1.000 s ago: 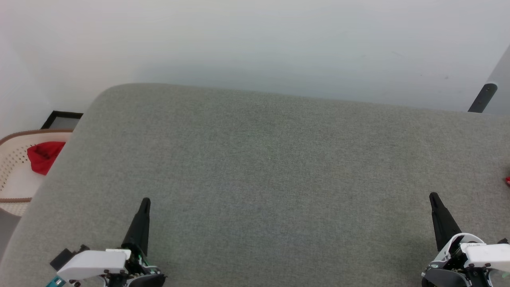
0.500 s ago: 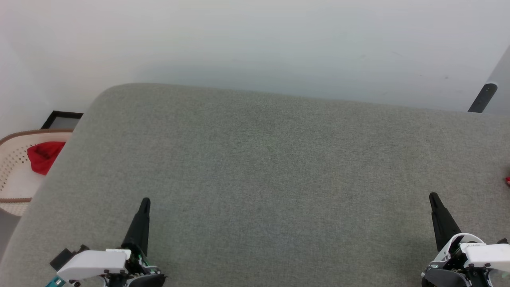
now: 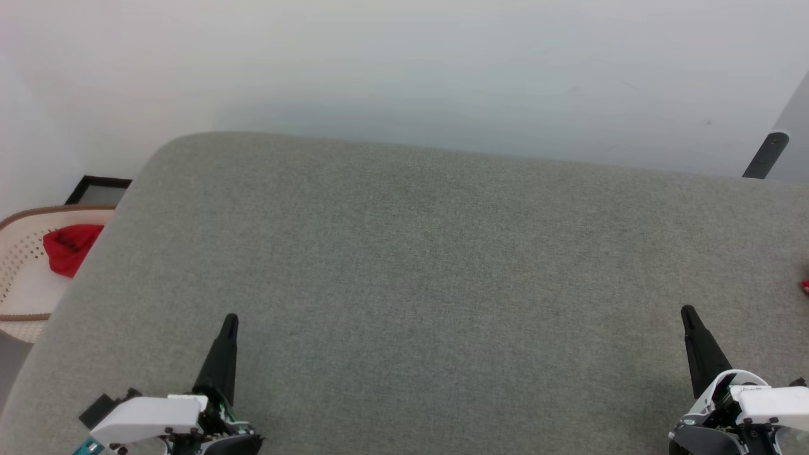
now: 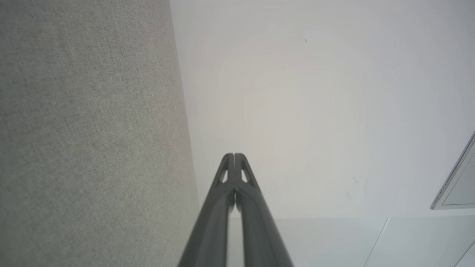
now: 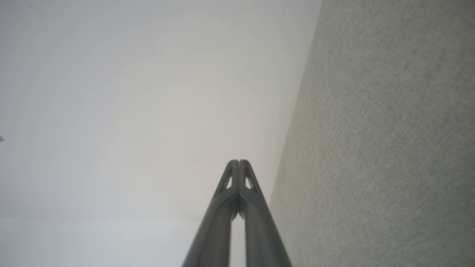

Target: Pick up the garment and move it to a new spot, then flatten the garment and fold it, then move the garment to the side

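The garment is out of view. A tiny sliver of red (image 3: pixel 806 286) lies on the grey padded surface (image 3: pixel 430 265) at the picture's right edge, too small to identify. My left gripper (image 3: pixel 231 318) rests over the surface's near left part, shut and holding nothing. Its fingers (image 4: pixel 234 155) press together in the left wrist view. My right gripper (image 3: pixel 686 309) sits over the near right part, also shut and empty, its fingers (image 5: pixel 239 161) closed tip to tip in the right wrist view.
A woven cream basket (image 3: pixel 19 253) stands off the surface's left edge, holding a small plain red cloth (image 3: pixel 68 246). A dark frame (image 3: pixel 98 186) lies behind the basket. A pale wall runs behind the surface, and a dark bar (image 3: pixel 765 155) stands at far right.
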